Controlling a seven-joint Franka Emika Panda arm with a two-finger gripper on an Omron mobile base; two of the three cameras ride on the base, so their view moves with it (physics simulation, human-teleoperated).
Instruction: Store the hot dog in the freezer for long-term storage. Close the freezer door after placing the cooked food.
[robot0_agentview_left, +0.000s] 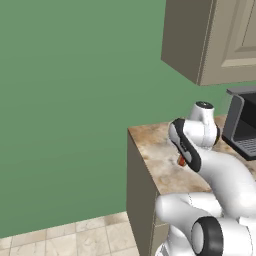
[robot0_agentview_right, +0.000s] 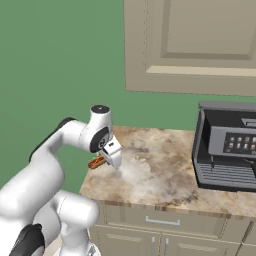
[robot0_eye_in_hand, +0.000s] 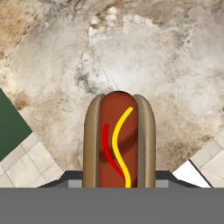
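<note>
Now the pincer pinches the hot dog, a glossy sausage in a smooth tan bun, above the mottled stone counter near its left edge.

We note a marble-patterned counter beneath the jaws, a black coffee machine well off to their right, beige wall cabinets above.

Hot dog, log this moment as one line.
hot dog: between pincer fingers | pincer: shut on it | over counter corner | freezer: not reached
</note>
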